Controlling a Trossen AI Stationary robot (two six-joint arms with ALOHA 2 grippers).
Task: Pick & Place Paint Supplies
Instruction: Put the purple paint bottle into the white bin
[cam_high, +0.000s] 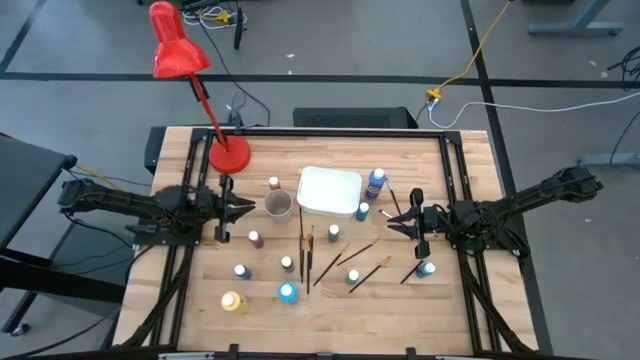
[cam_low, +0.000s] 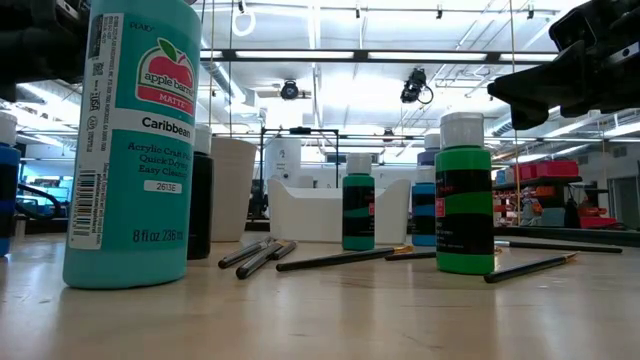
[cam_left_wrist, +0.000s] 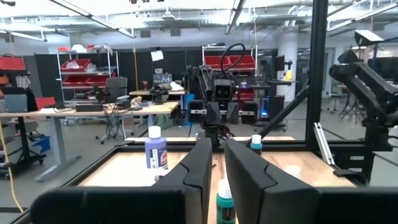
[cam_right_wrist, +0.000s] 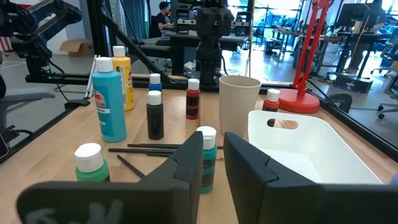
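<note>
Wooden butcher-block surface (cam_high: 190, 300), both arms held well above it, facing each other. Red desk lamp (cam_high: 228, 153) near the far left corner. White rectangular plastic bin (cam_high: 329, 190) sits mid-surface toward the far edge, beige cup (cam_high: 279, 205) just left of it. Left tool (cam_high: 247, 210) hovers at the left edge beside the cup, fingers a narrow slit apart, holding nothing. Right tool (cam_high: 392, 222) hovers toward the right edge, fingers likewise only slightly parted, empty. Paint bottles scattered: tall blue one (cam_high: 375, 183) just right of the bin, teal one (cam_high: 287, 291) and yellow one (cam_high: 233, 302) near the front edge. Thin dark-handled paintbrushes (cam_high: 305, 255) lie loose mid-surface between the bottles.
</note>
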